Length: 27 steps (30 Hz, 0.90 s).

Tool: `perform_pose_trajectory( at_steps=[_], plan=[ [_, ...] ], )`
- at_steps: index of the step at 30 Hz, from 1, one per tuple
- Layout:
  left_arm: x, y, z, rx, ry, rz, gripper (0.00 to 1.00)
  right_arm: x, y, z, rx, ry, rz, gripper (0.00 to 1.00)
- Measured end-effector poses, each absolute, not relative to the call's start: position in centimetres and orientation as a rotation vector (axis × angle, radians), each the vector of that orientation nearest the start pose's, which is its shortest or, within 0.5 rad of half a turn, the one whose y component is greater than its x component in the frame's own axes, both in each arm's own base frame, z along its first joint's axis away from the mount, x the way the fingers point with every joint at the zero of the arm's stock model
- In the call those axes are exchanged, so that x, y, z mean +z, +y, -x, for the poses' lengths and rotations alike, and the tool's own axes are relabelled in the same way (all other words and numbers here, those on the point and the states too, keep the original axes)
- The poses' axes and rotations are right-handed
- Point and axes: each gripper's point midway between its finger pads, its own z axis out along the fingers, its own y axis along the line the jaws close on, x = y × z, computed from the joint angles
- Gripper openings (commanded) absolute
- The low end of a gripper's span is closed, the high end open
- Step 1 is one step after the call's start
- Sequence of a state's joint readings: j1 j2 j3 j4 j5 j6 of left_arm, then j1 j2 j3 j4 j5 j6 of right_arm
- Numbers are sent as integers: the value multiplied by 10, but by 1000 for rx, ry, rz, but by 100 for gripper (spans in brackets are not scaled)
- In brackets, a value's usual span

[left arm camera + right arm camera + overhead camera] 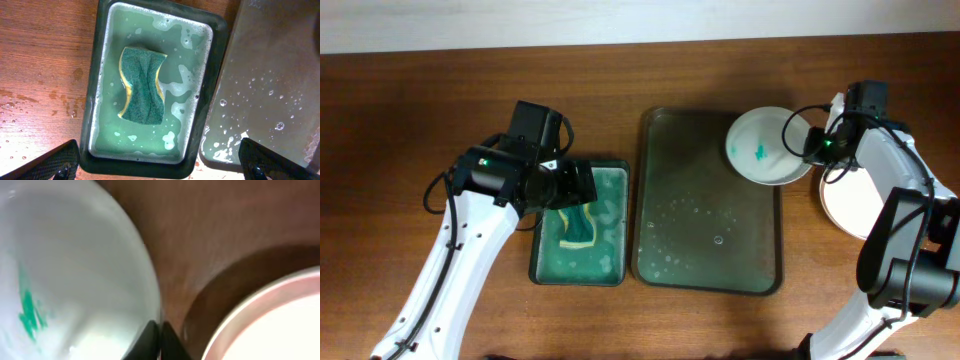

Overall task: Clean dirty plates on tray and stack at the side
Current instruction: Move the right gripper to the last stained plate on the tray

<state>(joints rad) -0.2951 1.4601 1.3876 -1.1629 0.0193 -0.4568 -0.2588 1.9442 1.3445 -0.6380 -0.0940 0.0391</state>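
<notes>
Above tray [705, 180] corner, right pincer [809, 143] clamping stained plate [765, 150]

The brown wooden table [410, 90] is carrying three things directly on its top. The dark grey-green tray [705, 170] is lying flat near the middle, long sides running from 12 to 6 o'clock. Just beside it at 9 o'clock, a smaller green basin [612, 255] is sitting, edge running parallel to the tray's; whether they are touching cannot be told. At 3 o'clock of the tray, near the table's edge, a white plate [845, 205] is resting on the wood, partly hidden; whether more are lying under it cannot be told. Small water droplets [12, 107] are beading on the wood at 9 o'clock of the basin.
</notes>
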Motion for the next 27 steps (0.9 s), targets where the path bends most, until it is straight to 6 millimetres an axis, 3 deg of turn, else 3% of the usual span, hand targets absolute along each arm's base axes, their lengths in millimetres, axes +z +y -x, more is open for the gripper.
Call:
perform_pose_trajectory(
  at_steps=[11, 15, 18, 19, 20, 21, 24, 27],
  plan=[
    [186, -96, -306, -202, 2821, 224, 99, 40, -36, -369, 454, 2978, -436, 4],
    [186, -96, -306, -201, 2821, 224, 99, 45, 17, -341, 526, 3119, -366, 4],
    [186, -96, -306, -202, 2821, 224, 99, 38, 57, -327, 515, 3183, -367, 5],
    [186, -96, -306, -202, 2821, 224, 100, 33, 69, -325, 491, 3193, -369, 14],
    [186, -96, -306, -202, 2821, 224, 100, 31, 73, -325, 469, 3192, -379, 27],
    [186, -96, -306, -202, 2821, 224, 100, 29, 77, -325, 438, 3186, -414, 32],
    [186, -96, -306, -201, 2821, 224, 99, 27, 75, -327, 391, 3174, -502, 31],
    [186, -96, -306, -202, 2821, 224, 100, 33, 73, -328, 382, 3156, -452, 27]
  ],
)
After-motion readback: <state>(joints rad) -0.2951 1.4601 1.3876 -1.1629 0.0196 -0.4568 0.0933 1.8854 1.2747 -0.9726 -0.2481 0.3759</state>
